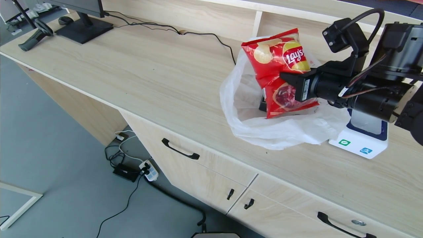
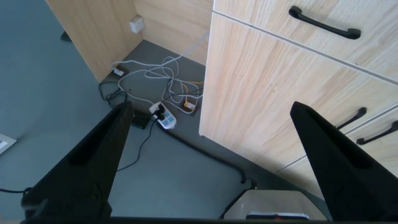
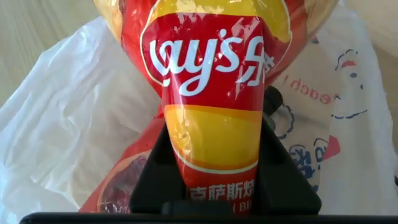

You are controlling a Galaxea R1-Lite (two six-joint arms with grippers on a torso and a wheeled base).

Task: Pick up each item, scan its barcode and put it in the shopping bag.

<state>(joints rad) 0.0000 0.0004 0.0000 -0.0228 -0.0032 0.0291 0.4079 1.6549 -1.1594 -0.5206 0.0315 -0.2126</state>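
Black and spread wide, the left tool is hanging low off the table, in front of the drawers and over a grey floor, its fingers holding nothing. Pale wood is running across the whole table. At its far left end a dark handheld scanner is lying beside the black foot of a monitor. From there a black cable is trailing along the table toward the shopping bag, a thin white plastic one that is sitting slumped with its mouth gaping. A red chips bag is held upright over that mouth, its lower end clear of the plastic folds and its top sticking well above them. The right tool, at the bag's right side, is pinching the chips bag at about mid-height, creasing the foil between its black fingers. Just right of the shopping bag, and touching it, a white and blue stand is sitting on the table.
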